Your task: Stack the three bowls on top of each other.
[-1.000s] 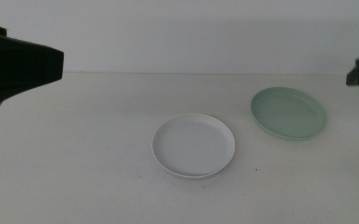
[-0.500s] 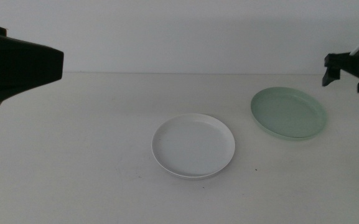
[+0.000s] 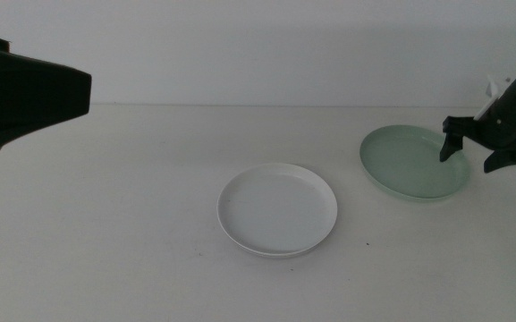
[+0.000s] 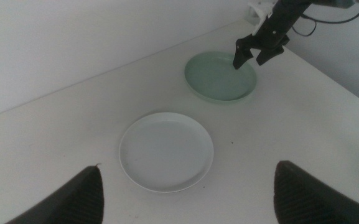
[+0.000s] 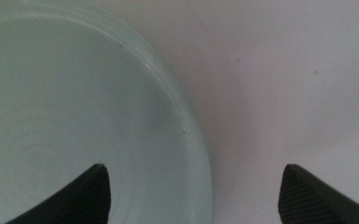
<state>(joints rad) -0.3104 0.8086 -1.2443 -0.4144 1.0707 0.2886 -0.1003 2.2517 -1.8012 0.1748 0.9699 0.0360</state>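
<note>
White table (image 3: 132, 233) under both arms. Right gripper (image 3: 475, 151) sat jaws wide, straddling the mint green bowl's (image 3: 410, 161) outer rim, probably not touching. White bowl (image 3: 277, 208) lay well off toward centre. Left gripper (image 4: 185, 198) hung high above, jaws wide, empty.

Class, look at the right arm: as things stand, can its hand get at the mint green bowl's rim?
Probably yes. The right hand hangs open just above the mint green bowl, its jaws either side of the near rim. Nothing lies between them. The white bowl sits apart.
</note>
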